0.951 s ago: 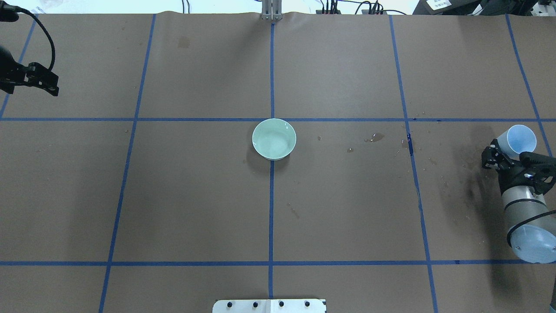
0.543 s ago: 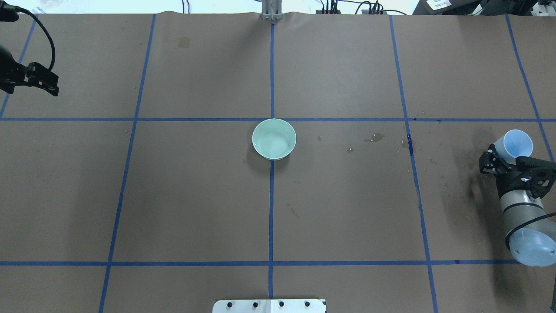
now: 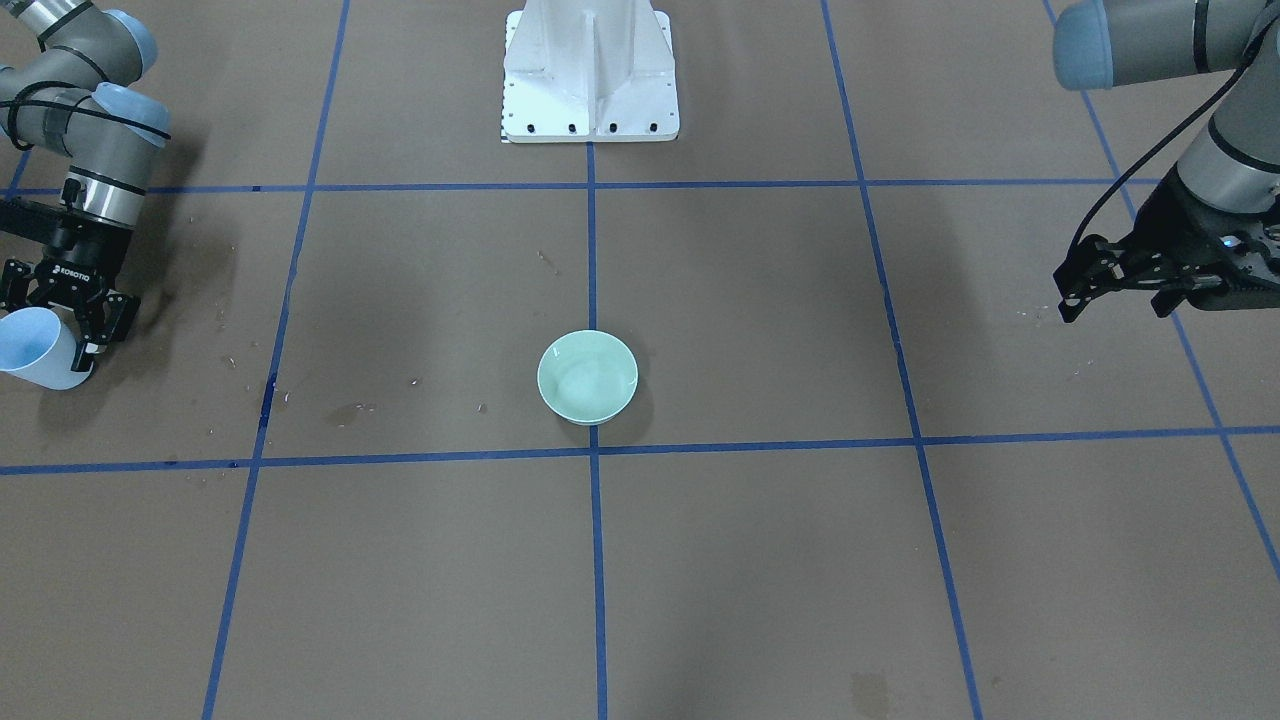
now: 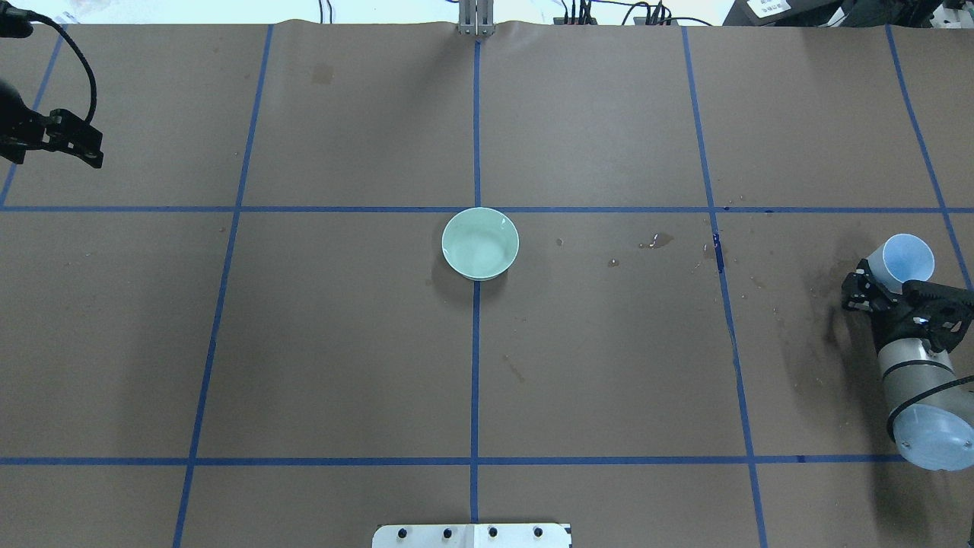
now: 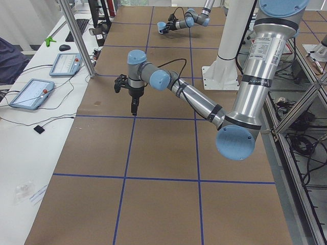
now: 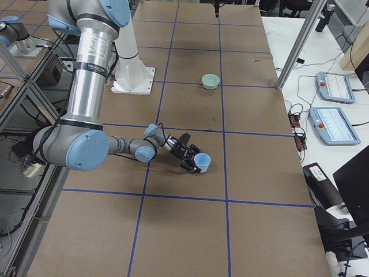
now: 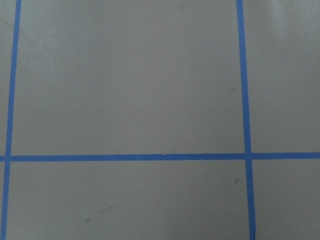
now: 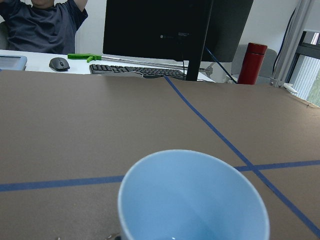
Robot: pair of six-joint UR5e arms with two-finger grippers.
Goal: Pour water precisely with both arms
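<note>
My right gripper [image 4: 892, 283] is shut on a light blue cup [image 4: 903, 256] at the table's right edge, tilted, mouth up and outward. The pair also shows in the front view, gripper [image 3: 58, 322] and cup [image 3: 30, 348], and low over the table in the right exterior view [image 6: 202, 163]. The right wrist view looks into the cup [image 8: 192, 195]; I cannot tell whether water is in it. A pale green bowl [image 4: 480, 243] stands at the table's centre with faint glints inside. No stream of water shows. My left gripper [image 4: 76, 141] hangs open and empty at the far left, also in the front view [image 3: 1110, 285].
Blue tape lines grid the brown table [image 4: 342, 342]. Dried stains and droplets [image 4: 658, 241] lie between bowl and cup, with a dark wet patch [image 4: 825, 320] near the right arm. The white pedestal base [image 3: 590, 70] stands at the robot's edge. A person, keyboard and monitor sit beyond the table.
My right gripper has drawn the cup slightly back toward the robot and lowered it. The left gripper and the bowl have barely moved.
</note>
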